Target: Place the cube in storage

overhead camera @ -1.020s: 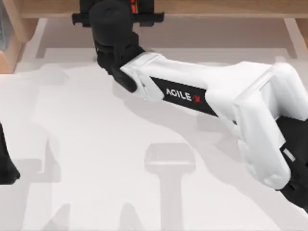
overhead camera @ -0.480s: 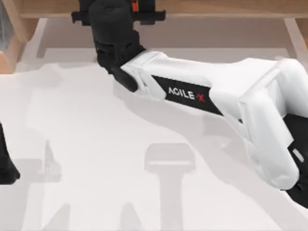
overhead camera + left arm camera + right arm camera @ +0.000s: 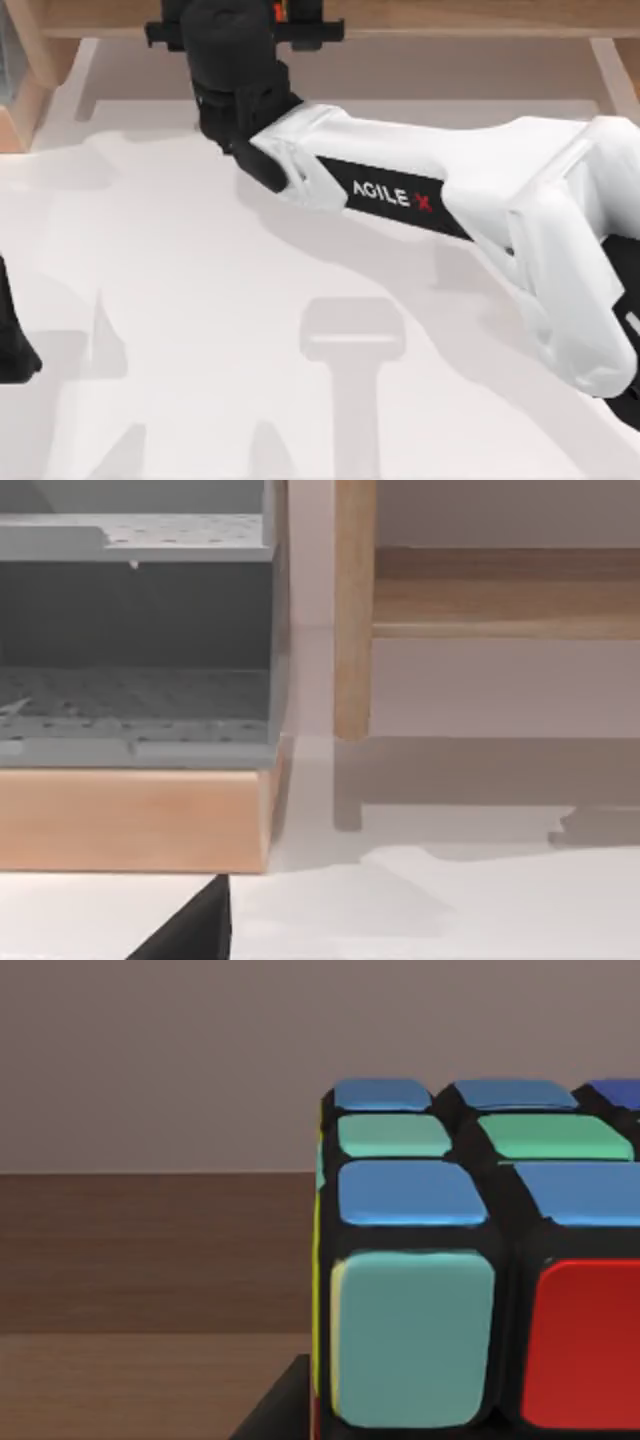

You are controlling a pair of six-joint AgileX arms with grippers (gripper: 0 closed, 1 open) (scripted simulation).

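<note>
Right wrist view: the cube (image 3: pixel 470 1260) sits close against our right claw (image 3: pixel 232 30), held there as far as we judge, faces square, no long axis. Beyond lies the wooden shelf (image 3: pixel 450 18). Our left arm (image 3: pixel 12 340) idles at the worktop (image 3: pixel 200 330) edge.

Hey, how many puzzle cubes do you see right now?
1. The cube sits close up in the right wrist view, at the right hand, which reaches toward the wooden shelf at the table's far edge. Others could be hidden under the arm.

right arm (image 3: pixel 420 200): stretched across table toward far edge | left arm (image 3: pixel 12 340): parked left
</note>
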